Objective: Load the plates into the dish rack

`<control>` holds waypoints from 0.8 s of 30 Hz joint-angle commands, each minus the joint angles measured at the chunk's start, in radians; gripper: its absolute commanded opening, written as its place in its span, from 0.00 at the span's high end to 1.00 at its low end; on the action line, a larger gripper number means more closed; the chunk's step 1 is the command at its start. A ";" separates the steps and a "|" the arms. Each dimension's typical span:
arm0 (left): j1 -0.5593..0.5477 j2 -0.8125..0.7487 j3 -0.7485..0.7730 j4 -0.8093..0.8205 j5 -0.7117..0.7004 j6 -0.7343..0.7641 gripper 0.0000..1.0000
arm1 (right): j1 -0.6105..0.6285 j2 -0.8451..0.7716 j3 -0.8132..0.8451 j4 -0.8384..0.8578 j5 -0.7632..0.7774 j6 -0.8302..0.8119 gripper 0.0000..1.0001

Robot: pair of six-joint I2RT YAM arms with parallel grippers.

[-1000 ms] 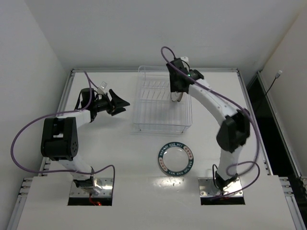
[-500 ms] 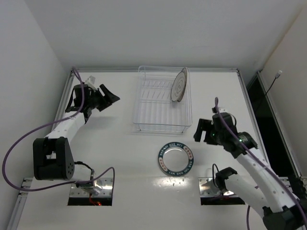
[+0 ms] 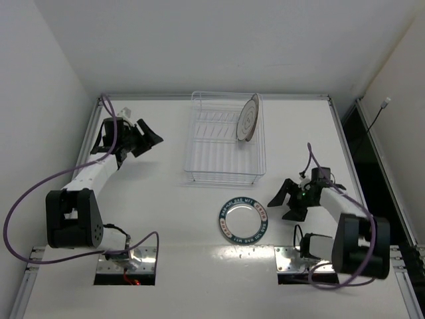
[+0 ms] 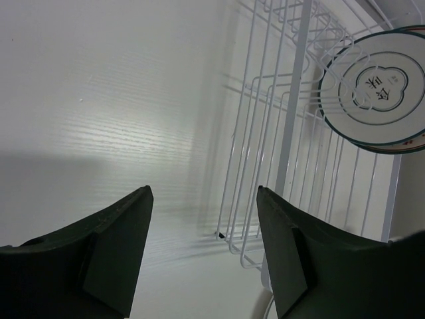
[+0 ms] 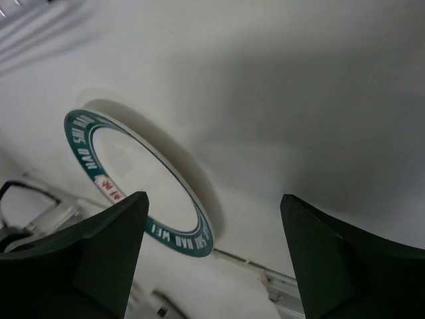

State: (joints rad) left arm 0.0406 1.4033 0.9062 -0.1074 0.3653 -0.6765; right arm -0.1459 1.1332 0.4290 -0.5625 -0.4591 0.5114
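Table (image 3: 166, 212): largest thing; white, flat and smooth, with a faint wood-like grain in the left wrist view.
Dish rack (image 3: 224, 181): thin white wire, rectangular basket shape w/ upright prongs. It is upper centre in the top view, and its long axis runs top-to-bottom of the frame.
Lettered plate (image 3: 244, 219): round, glossy, white centre, dark blue-green rim w/ letters and red patches. It lies flat on the table, lower centre, just below the rack and apart from it.
Standing plate (image 3: 248, 118): round, white w/ thin dark rings and a mark in the centre. It stands on edge betw. prongs in the rack's upper right corner, leaning a little; marked face looks to frame left.
Left gripper (image 3: 154, 133): black, wedge-shaped fingers. Jaws apart, nothing betw. them; left of the rack, pointing toward it.
Right gripper (image 3: 277, 210): black. Jaws wide, empty; lower right, near the lettered plate's right edge.
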 commanded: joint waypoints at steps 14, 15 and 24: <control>0.004 0.005 0.056 -0.028 -0.057 0.045 0.39 | 0.011 0.378 -0.035 0.225 -0.357 -0.187 0.48; 0.004 0.005 0.056 -0.037 -0.057 0.045 0.39 | 0.025 0.378 -0.035 0.208 -0.357 -0.197 0.51; 0.004 0.005 0.065 -0.046 -0.066 0.045 0.39 | 0.123 0.379 0.034 0.135 -0.271 -0.217 0.95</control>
State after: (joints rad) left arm 0.0406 1.4101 0.9363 -0.1501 0.3107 -0.6415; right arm -0.0410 1.5288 0.4320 -0.4168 -0.7547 0.3382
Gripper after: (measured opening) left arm 0.608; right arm 0.085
